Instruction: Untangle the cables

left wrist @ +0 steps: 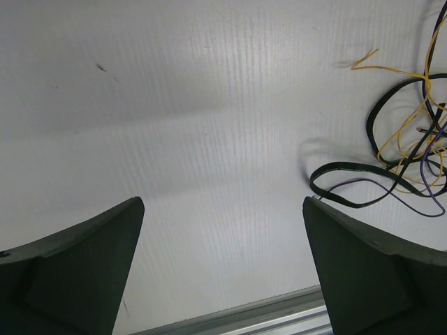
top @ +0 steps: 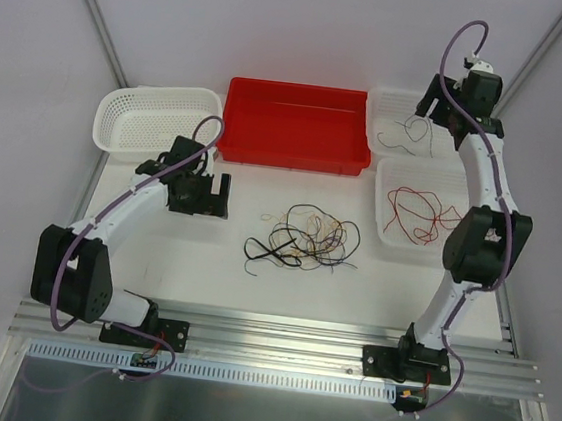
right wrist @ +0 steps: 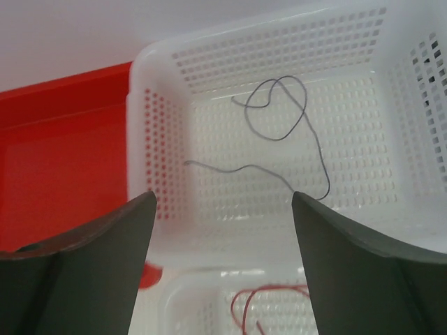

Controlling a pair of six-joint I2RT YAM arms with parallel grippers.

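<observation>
Partly done: grey cable (right wrist: 279, 139) in far right basket (right wrist: 209, 43), red cable (top: 412, 206) in near right basket (top: 379, 196) (each alone), tangle (top: 303, 238) mid-table unsorted; left gripper (left wrist: 222, 202) and right gripper (right wrist: 223, 199) gape empty.

No text, label, brand or number is legible in any view: nothing readable on the red tray (top: 295, 122), the white baskets (top: 155, 117) or the arms (top: 481, 171).
</observation>
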